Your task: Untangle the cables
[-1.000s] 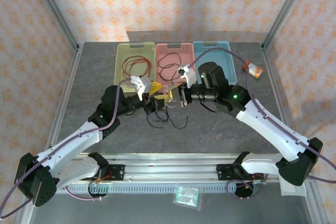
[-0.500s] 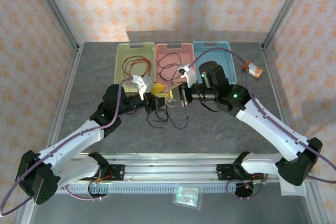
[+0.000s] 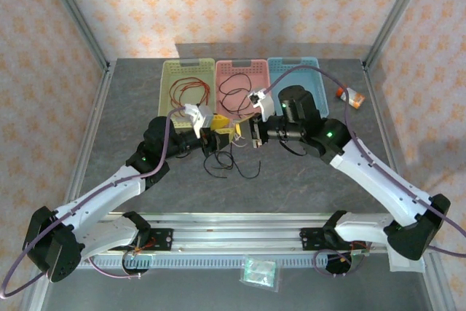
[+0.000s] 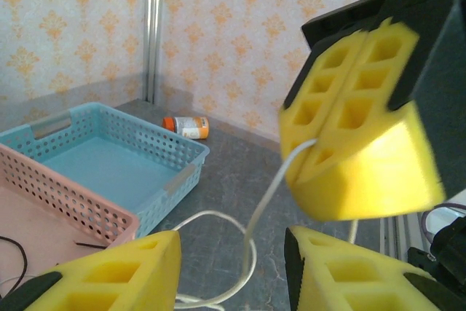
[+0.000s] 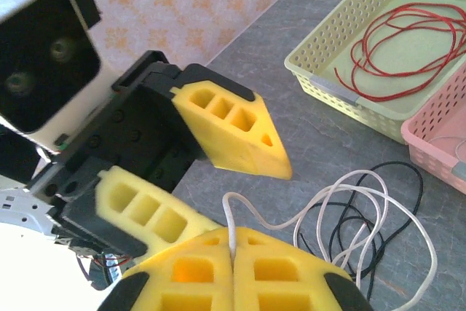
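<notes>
A black cable (image 3: 234, 164) lies on the grey table just in front of the two grippers. My right gripper (image 5: 233, 256) is shut on a white cable (image 5: 231, 225) that rises from between its yellow fingers and loops away to the right over a black cable (image 5: 342, 232). My left gripper (image 4: 233, 274) faces it, open, with the white cable (image 4: 266, 202) hanging in the gap between its fingers and touching neither. In the top view the left gripper (image 3: 220, 139) and right gripper (image 3: 240, 135) meet nose to nose. A red cable (image 3: 189, 92) lies coiled in the yellow-green basket, and a black cable (image 3: 234, 87) in the pink one.
Three baskets stand in a row at the back: yellow-green (image 3: 166, 81), pink (image 3: 220, 71) and blue (image 3: 314, 78). An orange bottle (image 3: 350, 96) lies to the right of the blue basket. A small clear packet (image 3: 260, 272) sits below the table's near rail.
My left gripper has edged toward the right gripper and its jaws have narrowed a little around the white cable. The right gripper has kept its grip and place.
</notes>
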`<move>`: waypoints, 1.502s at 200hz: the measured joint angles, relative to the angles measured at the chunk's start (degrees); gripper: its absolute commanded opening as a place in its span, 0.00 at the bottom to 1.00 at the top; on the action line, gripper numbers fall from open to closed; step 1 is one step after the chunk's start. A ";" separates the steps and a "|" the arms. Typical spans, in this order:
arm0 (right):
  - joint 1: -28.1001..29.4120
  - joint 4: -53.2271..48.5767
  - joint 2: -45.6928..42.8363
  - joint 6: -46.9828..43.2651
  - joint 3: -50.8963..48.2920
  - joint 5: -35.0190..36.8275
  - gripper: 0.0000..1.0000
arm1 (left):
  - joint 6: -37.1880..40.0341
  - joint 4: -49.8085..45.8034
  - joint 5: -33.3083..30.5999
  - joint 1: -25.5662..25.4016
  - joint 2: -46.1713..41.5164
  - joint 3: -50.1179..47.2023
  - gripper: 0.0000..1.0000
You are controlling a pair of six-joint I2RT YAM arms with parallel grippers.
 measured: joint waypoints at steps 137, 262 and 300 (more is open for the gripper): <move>0.11 0.04 -0.35 0.00 0.52 -1.79 0.00 | -0.15 -0.09 0.63 0.00 1.55 0.02 0.34; 0.20 2.78 -3.02 0.85 -1.51 4.48 0.26 | -1.73 0.74 -2.32 -0.28 -1.53 -0.04 0.00; 0.20 8.90 -10.40 4.44 -7.69 13.86 0.37 | -1.77 1.16 -4.39 -0.28 -2.62 -0.63 0.00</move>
